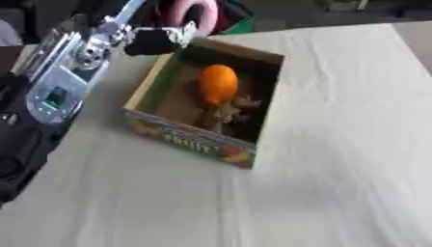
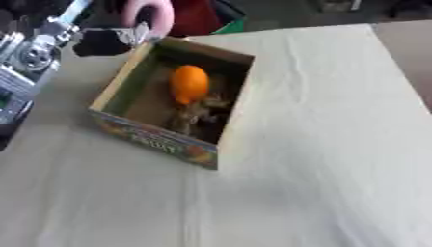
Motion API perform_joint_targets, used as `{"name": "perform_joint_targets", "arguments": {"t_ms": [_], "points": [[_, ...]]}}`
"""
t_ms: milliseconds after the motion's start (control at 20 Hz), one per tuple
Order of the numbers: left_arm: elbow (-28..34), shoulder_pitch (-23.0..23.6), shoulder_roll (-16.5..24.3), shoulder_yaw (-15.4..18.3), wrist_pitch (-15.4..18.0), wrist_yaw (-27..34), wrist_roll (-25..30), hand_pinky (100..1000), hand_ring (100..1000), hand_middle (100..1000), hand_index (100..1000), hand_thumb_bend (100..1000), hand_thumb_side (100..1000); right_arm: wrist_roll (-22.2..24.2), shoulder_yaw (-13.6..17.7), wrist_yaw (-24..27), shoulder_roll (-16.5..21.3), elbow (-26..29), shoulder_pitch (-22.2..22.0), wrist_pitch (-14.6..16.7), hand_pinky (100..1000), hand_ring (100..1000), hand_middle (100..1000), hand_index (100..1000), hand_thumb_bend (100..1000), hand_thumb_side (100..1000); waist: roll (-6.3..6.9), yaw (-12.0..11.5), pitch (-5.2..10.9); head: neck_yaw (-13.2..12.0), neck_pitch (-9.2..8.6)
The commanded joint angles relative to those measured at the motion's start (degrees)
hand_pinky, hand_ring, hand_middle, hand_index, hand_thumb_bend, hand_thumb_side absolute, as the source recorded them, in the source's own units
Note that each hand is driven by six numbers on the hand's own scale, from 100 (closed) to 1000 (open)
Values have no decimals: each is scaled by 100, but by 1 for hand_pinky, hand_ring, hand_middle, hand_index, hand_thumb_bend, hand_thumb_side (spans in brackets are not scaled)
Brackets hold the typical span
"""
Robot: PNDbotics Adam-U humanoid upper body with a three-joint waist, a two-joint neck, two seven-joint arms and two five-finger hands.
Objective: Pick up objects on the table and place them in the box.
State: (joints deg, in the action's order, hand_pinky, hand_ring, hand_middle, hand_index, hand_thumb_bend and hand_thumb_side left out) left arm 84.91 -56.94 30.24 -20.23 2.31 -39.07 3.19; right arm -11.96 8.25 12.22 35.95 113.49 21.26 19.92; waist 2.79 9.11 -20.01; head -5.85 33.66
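Observation:
A cardboard fruit box (image 1: 187, 139) with printed sides stands open on the white table, left of centre. Inside it lie an orange (image 1: 219, 83) and, just in front of it, a brown knobbly thing (image 1: 226, 115). My left arm (image 1: 66, 72), silver and black, comes in along the left edge. Its black left hand (image 1: 155, 41) hovers at the box's far left corner, just outside the rim. The hand is blurred, and I cannot tell whether it holds anything. My right hand shows in neither view.
The white cloth-covered table (image 1: 337, 144) stretches to the right and front of the box. Red and green items (image 2: 202, 17) sit beyond the table's far edge.

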Motion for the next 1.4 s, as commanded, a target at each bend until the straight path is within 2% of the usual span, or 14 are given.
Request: {"name": "perform_joint_targets", "arguments": {"t_ms": [50,100,400,600,800,950,1050,1150,1300,1350,1400], "points": [[-177,-65,-84,-62,137,-258,-34,385,423,405,479,100,279,34,9,67,83,110,88,-10,749,1000,613,810,100,843,-29,13,122,-21,-63],[-239,-49,-116,-93,177,-338,-37,386,426,407,480,100,320,42,6,70,79,110,94,-11,749,1000,613,810,100,849,-30,14,115,-18,-70],[-466,56,-254,-209,315,-604,172,410,456,433,497,100,293,66,8,64,33,110,95,-31,749,1000,611,809,100,853,-48,16,75,19,-89],[-616,147,-313,-254,369,-776,515,405,493,471,547,100,278,83,9,47,5,110,85,-38,749,1000,610,809,100,854,-70,9,46,43,-104],[-762,201,-348,-290,498,-946,932,438,557,542,653,100,235,89,15,27,-6,110,68,-33,749,1000,608,808,100,855,-88,-4,26,53,-105],[-761,197,-341,-306,603,-1062,1314,509,655,637,786,100,209,103,6,22,-17,110,66,-45,749,1000,608,808,100,857,-94,-19,28,57,-97],[-731,203,-331,-291,586,-1152,1552,542,716,703,850,100,196,110,5,23,-21,110,63,-48,749,1000,608,808,100,858,-96,-27,35,61,-92],[-719,212,-329,-272,503,-1263,1747,553,737,726,877,100,192,115,4,26,-27,110,58,-54,750,1000,608,808,100,858,-98,-29,43,64,-89],[-715,229,-329,-244,333,-1409,1938,579,771,763,915,100,302,118,5,36,-35,110,57,-59,750,1000,609,808,100,857,-106,-29,61,62,-94],[-707,236,-330,-239,290,-1437,1973,582,774,766,917,101,310,118,5,39,-37,110,55,-60,750,1000,609,808,100,857,-109,-30,67,62,-95],[-699,240,-327,-235,255,-1463,2000,592,787,777,922,133,379,120,3,43,-38,110,53,-63,750,1000,608,808,100,856,-111,-33,75,63,-97]]}}
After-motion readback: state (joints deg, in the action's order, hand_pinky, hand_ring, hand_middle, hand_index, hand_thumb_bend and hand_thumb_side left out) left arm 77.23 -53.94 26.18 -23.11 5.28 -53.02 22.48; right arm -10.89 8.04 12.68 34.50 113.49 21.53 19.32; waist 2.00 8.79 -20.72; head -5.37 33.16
